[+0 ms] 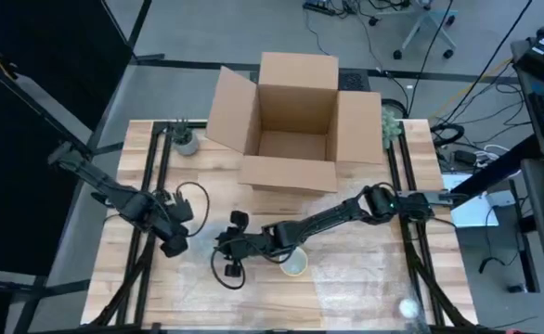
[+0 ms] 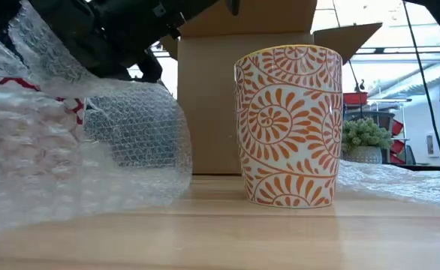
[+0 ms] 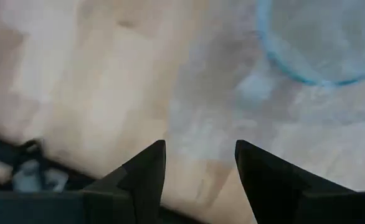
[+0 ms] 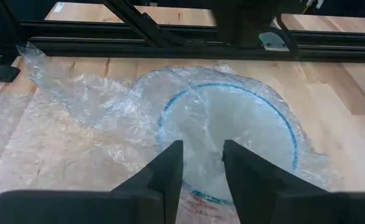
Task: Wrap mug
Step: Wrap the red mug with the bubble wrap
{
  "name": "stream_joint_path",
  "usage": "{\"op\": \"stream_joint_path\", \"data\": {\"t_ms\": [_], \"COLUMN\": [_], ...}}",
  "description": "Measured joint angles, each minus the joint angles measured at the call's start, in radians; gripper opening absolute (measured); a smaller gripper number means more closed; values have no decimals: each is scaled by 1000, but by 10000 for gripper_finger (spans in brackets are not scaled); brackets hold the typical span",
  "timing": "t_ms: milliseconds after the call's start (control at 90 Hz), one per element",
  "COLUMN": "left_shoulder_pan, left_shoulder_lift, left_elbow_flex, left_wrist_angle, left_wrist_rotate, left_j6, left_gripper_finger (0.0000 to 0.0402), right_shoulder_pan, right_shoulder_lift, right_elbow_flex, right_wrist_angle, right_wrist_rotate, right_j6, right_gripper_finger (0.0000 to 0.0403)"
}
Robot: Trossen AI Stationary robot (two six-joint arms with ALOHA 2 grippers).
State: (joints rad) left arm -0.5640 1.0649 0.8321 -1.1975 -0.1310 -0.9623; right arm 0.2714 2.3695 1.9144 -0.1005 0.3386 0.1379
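My right gripper (image 1: 233, 243), narrowly parted, seems to hover over bubble wrap (image 4: 108, 124) beside the mug (image 2: 289, 125).

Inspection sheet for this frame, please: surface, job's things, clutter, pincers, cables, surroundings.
Surface: wooden table, bubble wrap spread over it.
Job's things: orange-patterned mug upright, unwrapped; open box behind it.
Clutter: small plant at a far corner; blue-rimmed disc under the wrap.
Pincers: left pincer open above the table; right pincer open over the wrap, holding nothing.
Cables: loops at both wrists.
Surroundings: office chair, floor cables beyond the table.
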Motion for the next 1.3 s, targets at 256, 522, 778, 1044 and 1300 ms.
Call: {"op": "stream_joint_path", "data": {"t_ms": [256,522,778,1044,1300], "left_shoulder_pan": [-3,22,51,57,57], "left_shoulder_lift": [-10,48,161,275,273], "left_elbow_flex": [-25,-58,-64,-61,-65], "left_wrist_angle": [212,294,369,421,457], "left_wrist_rotate": [-67,-91,-99,-117,-104], "left_j6": [46,51,52,88,109], "left_gripper_finger": [183,183,183,183,183], "right_shoulder_pan": [0,-2,-1,0,-1], "right_shoulder_lift": [0,1,2,2,-21], "right_elbow_flex": [0,-1,-2,-2,-3], "right_wrist_angle": [0,11,14,15,-23], "right_wrist_rotate": [-1,-1,-5,-8,-4], "right_j6": [0,-4,-4,-22,-67], "right_gripper_finger": [102,102,102,102,102]}}
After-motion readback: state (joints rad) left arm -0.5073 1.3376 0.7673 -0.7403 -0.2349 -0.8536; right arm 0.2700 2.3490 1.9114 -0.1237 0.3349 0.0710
